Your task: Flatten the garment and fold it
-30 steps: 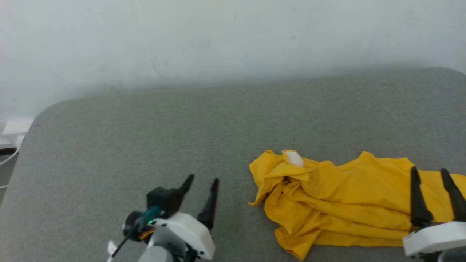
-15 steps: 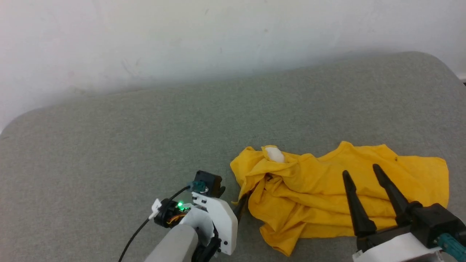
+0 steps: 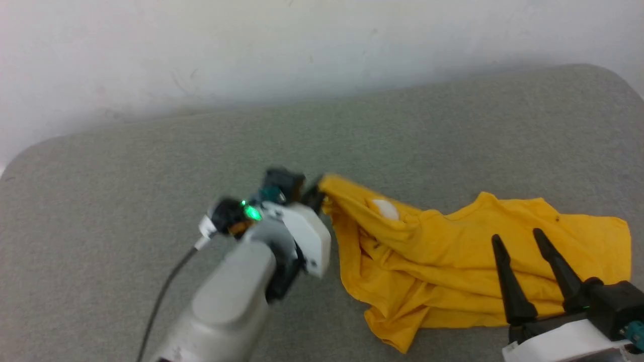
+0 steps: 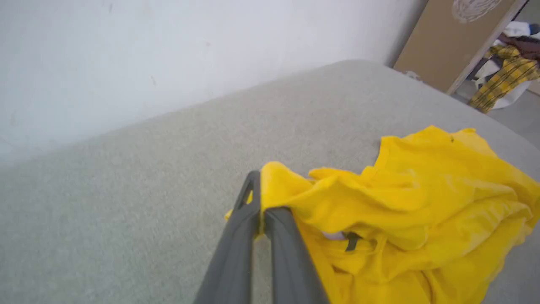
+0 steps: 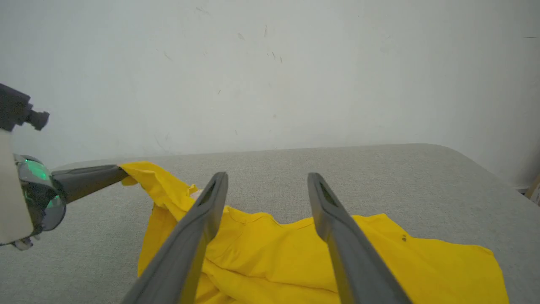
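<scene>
The yellow garment [image 3: 453,261] lies crumpled on the grey surface, right of centre in the head view, with one white oval showing near its raised left end. My left gripper [image 3: 318,190] is shut on that left corner and holds it lifted off the surface; in the left wrist view the fingers [image 4: 253,211] pinch the yellow cloth [image 4: 400,211]. My right gripper [image 3: 520,239] stands open over the garment's near right part, nothing between its fingers. In the right wrist view the open right gripper [image 5: 266,179] hovers above the garment [image 5: 295,253].
The padded grey surface [image 3: 151,166] runs back to a white wall [image 3: 251,50]; its rounded corners show at far left and far right. In the left wrist view a brown board [image 4: 447,38] and a pile of clothes [image 4: 506,71] stand beyond the surface's right edge.
My left gripper reached the garment's left edge, closed on it and lifted the corner up and back. The right gripper stayed open over the cloth. The head camera shifted.
</scene>
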Tool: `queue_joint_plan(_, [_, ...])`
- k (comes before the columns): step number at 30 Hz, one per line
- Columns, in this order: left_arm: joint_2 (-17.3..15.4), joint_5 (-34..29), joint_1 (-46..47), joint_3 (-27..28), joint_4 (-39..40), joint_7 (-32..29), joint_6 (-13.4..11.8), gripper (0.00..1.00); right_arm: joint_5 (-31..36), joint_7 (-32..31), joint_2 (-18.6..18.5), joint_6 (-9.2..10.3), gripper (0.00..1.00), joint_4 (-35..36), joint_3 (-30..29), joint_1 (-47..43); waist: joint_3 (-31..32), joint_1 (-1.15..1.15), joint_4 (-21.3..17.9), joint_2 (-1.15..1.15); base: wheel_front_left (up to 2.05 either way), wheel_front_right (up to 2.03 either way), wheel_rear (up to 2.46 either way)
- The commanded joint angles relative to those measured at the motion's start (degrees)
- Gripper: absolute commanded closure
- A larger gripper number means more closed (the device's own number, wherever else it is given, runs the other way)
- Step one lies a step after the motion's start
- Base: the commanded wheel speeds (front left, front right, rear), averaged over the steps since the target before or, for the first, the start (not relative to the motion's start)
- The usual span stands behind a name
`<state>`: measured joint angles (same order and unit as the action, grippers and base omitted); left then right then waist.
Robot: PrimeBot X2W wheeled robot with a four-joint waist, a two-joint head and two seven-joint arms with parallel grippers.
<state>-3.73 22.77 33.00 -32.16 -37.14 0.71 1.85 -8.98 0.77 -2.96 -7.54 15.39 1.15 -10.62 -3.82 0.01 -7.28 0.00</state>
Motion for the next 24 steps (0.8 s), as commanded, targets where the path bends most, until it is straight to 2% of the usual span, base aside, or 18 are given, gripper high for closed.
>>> queue_joint_plan(1, [-1.79, -1.19, 2.32, 1.05, 2.12, 2.29, -1.19, 1.0, -0.47, 0.37, 0.08, 0.05, 0.0, -0.31, -0.78, -0.33, 0.13, -0.01, 1.62, 0.0, 0.0, 0.0, 0.0])
queue_joint_plan(6, [-8.89, -2.41, 0.77, 6.0, 13.02, 5.6, -6.72, 1.0, -0.89, 0.38, 0.08, 0.05, 0.0, -0.61, -1.73, -0.71, 0.95, -0.01, 4.01, 0.0, 0.0, 0.0, 0.0])
queue_joint_plan(9, [-13.43, -0.7, -6.39, 10.26, 20.2, 4.06, -10.77, 1.0, -1.32, 0.51, 0.08, 0.05, 0.0, -0.8, -2.09, -1.01, 0.85, -0.01, 5.25, 0.0, 0.0, 0.0, 0.0])
queue_joint_plan(12, [-15.69, 3.64, -17.5, 14.75, 24.94, 0.25, -15.08, 1.0, -2.02, 0.5, 0.08, 0.05, 0.0, -1.29, -2.09, -1.2, 0.48, -0.01, 6.3, 0.0, 0.0, 0.0, 0.0])
queue_joint_plan(14, [-15.82, 6.95, -24.89, 17.38, 26.64, -1.84, -17.56, 1.0, -2.17, 0.58, 0.08, 0.05, 0.0, -1.5, -2.03, -1.12, -0.04, -0.01, 6.81, 0.0, 0.0, 0.0, 0.0])
queue_joint_plan(15, [-15.82, 6.95, -24.89, 17.38, 26.64, -1.84, -17.56, 1.0, -2.17, 0.58, 0.08, 0.05, 0.0, -1.5, -2.03, -1.12, -0.04, -0.01, 6.81, 0.0, 0.0, 0.0, 0.0])
queue_joint_plan(18, [-14.99, 11.17, -32.99, 20.23, 26.84, -3.78, -19.86, 1.0, -2.39, 0.67, 0.08, 0.05, 0.0, -1.8, -2.32, -0.81, -0.62, -0.01, 7.6, 0.0, 0.0, 0.0, 0.0])
queue_joint_plan(23, [-12.94, 15.9, -39.41, 22.04, 23.75, -5.21, -20.08, 1.0, -2.13, 0.28, 0.08, 0.05, 0.0, -2.22, -2.28, -0.27, -0.74, -0.01, 8.21, 0.0, 0.0, 0.0, 0.0])
queue_joint_plan(24, [-12.57, 16.59, -39.9, 22.28, 23.12, -5.15, -19.79, 0.74, -2.06, 0.18, 0.08, 0.05, 0.0, -2.26, -2.31, -0.21, -0.62, -0.01, 8.26, 0.0, 0.0, 0.0, 0.0])
